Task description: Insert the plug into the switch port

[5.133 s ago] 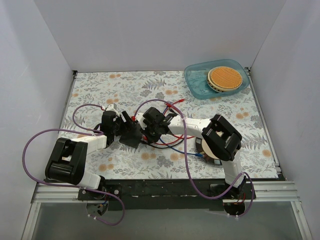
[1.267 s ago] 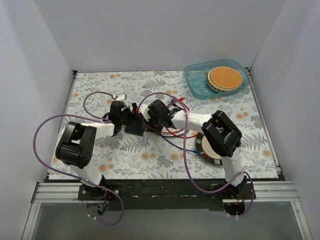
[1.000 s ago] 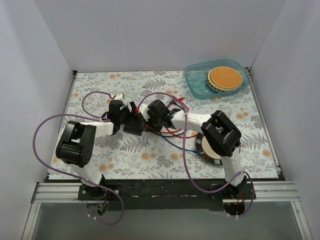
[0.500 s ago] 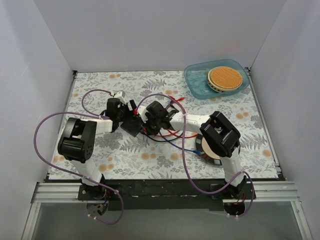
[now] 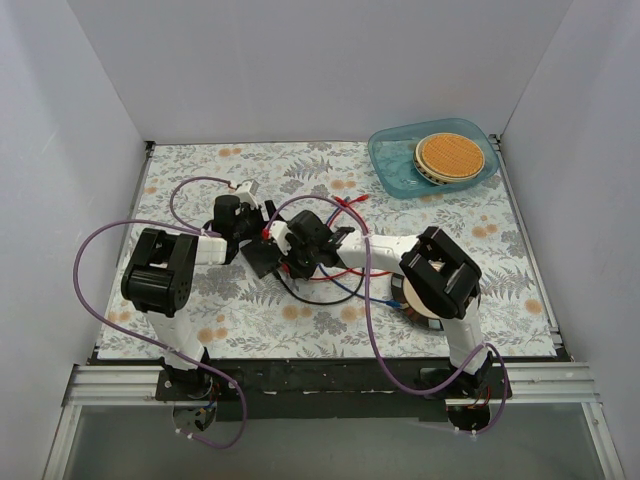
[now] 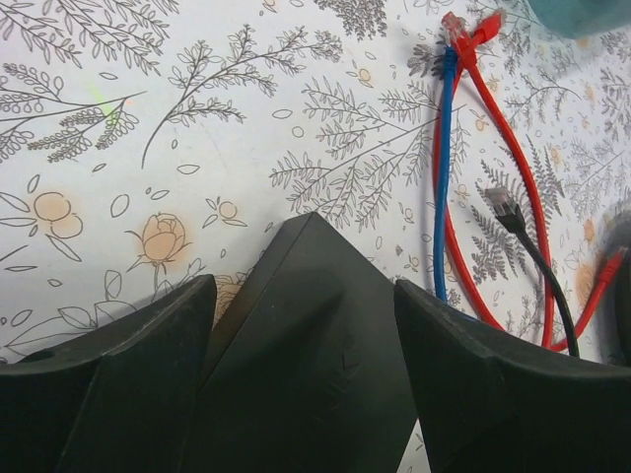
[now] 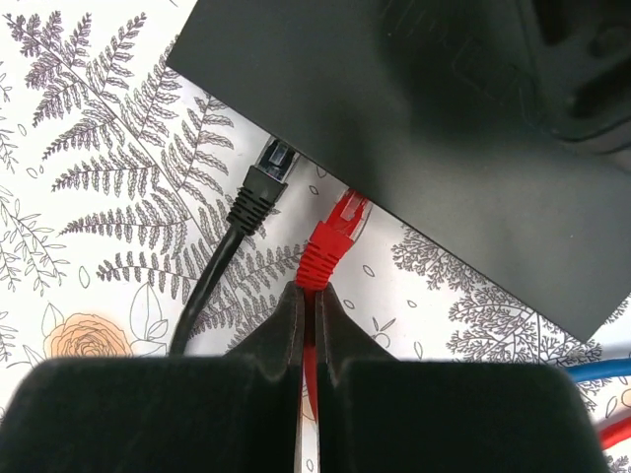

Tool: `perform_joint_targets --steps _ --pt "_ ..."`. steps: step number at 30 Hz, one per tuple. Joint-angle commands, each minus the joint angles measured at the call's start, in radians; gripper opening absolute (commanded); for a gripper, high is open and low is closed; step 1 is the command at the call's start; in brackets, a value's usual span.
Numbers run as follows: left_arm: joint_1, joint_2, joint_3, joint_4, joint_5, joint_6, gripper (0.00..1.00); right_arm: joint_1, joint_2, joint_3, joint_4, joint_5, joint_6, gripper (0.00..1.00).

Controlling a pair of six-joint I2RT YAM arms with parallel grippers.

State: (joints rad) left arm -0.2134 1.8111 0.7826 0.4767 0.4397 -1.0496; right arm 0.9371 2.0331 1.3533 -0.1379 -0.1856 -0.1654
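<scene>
White walls close round a counter [image 5: 500,270] covered in fern-and-flower print, with a teal tray [image 5: 388,170] off at 2 o'clock. Near the middle both arms meet over the switch box [image 7: 424,118], a flat matte-black slab. The left gripper [image 6: 304,291] has its jaws spread wide, one on each flank of a corner of the box, bracing it. The right gripper [image 7: 308,296] is pinched narrow on the tail of the red plug [image 7: 330,236]. The plug points to 1 o'clock from that gripper, its nose at the switch port [image 7: 355,195] on the box's near edge. A black plug [image 7: 258,192] sits at the neighbouring socket, at 10 o'clock of the red one. The port's mouth is tucked under the box's rim, so the nose may be just entered or only touching.

The step in hand looks like the final push. The grip sits far back on the boot, so a hard shove could let the plug pivot and jam on the port's lip, or buckle the cable. If the left hold slips, the box would likely skate off toward 12 o'clock instead of taking the plug. The loose red cable [image 6: 496,128] and blue cable [image 6: 441,177] near the box could also snag.
</scene>
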Motion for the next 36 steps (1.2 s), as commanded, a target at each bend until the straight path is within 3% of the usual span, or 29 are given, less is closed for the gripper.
perform_joint_targets --steps 1,7,13,17,28,31,36 --pt "-0.044 0.013 -0.025 -0.069 0.175 -0.027 0.7 0.017 0.006 -0.029 0.107 0.055 -0.045 0.01" --pt "-0.044 0.005 -0.039 -0.078 0.18 -0.038 0.65 0.012 0.021 -0.007 0.103 0.123 0.006 0.01" --pt "-0.046 -0.047 -0.115 -0.101 0.11 -0.119 0.61 0.012 0.038 0.027 0.098 0.179 0.21 0.01" --pt "-0.046 -0.091 -0.17 -0.081 0.094 -0.162 0.6 0.012 0.009 -0.014 0.185 0.229 0.305 0.01" --pt "-0.047 -0.127 -0.213 -0.105 0.041 -0.204 0.55 0.012 -0.016 -0.056 0.271 0.299 0.397 0.01" --pt "-0.049 -0.128 -0.213 -0.124 -0.01 -0.201 0.56 0.011 -0.014 -0.051 0.274 0.295 0.397 0.01" --pt "-0.047 -0.128 -0.134 -0.191 -0.162 -0.182 0.69 0.012 -0.017 -0.077 0.3 0.246 0.377 0.01"
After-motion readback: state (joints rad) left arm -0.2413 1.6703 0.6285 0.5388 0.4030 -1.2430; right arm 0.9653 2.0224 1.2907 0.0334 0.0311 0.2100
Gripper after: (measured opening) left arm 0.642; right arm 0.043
